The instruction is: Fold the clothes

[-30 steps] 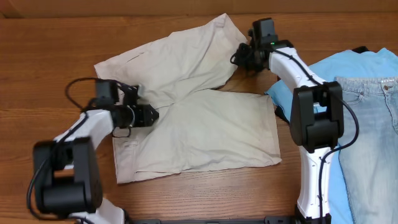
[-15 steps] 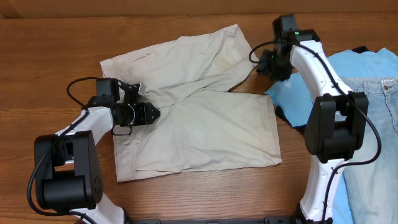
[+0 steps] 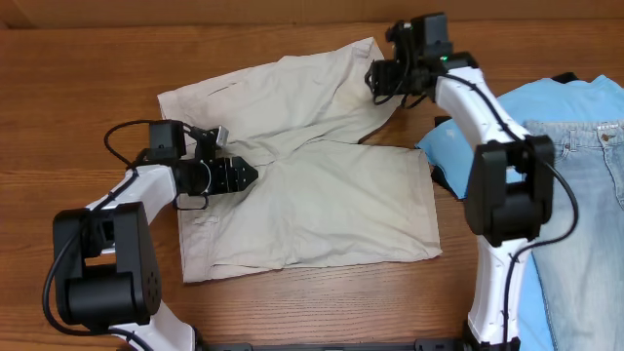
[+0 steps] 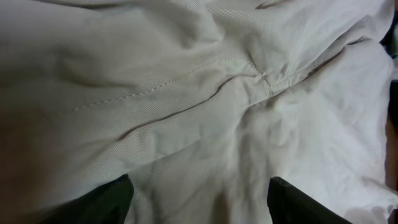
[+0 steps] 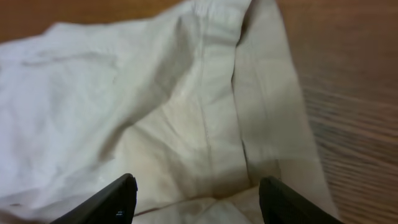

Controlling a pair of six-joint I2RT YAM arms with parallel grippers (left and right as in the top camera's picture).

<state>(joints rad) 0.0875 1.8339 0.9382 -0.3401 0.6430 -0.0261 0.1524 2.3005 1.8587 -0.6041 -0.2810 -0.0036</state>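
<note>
Right hand (image 3: 378, 80) swung back over shorts (image 3: 331, 205) hem.

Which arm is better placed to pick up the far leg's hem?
Right. The right gripper hangs open at that hem of the shorts; the left gripper sits over the crotch seam.

- No writing, brand, number or sign can be read on the khaki shorts (image 3: 322, 205).
- Nothing legible is made out on the jeans (image 3: 585, 214) or the T-shirt (image 3: 565, 97).
</note>
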